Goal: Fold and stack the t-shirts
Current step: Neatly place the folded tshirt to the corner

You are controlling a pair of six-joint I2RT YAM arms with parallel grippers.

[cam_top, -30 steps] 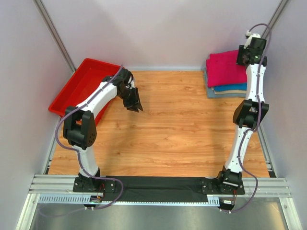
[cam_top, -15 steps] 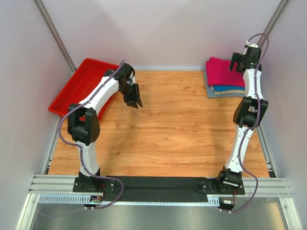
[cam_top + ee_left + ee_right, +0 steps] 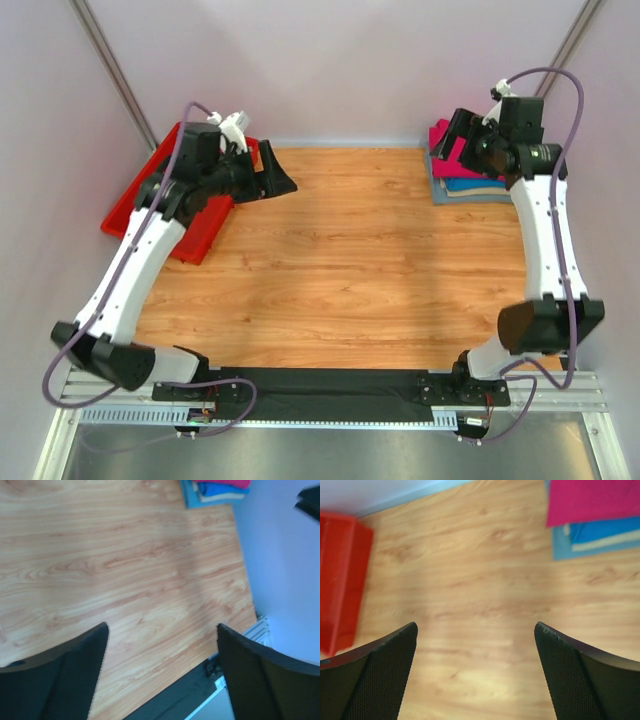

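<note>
- T-shirts (image 3: pixel 465 185): found folded and stacked (magenta over blue over a greyish layer) at the wooden table's (image 3: pixel 380 260) far right corner.
- Handling: judged soft, light and limp; best pinched along a folded edge.
- Left gripper (image 3: pixel 160 630): jaws spread, nothing held.
- Right gripper (image 3: pixel 475 625): likewise spread and empty.

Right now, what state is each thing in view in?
Magenta-pink cloth t-shirt: folded, top of stack.
Bright blue cloth t-shirt: folded, under it.
Grey-blue cloth t-shirt: folded, bottom of stack.
Red plastic bin: inside mostly hidden.
Left gripper: open, empty.
Right gripper: open, empty.
</note>
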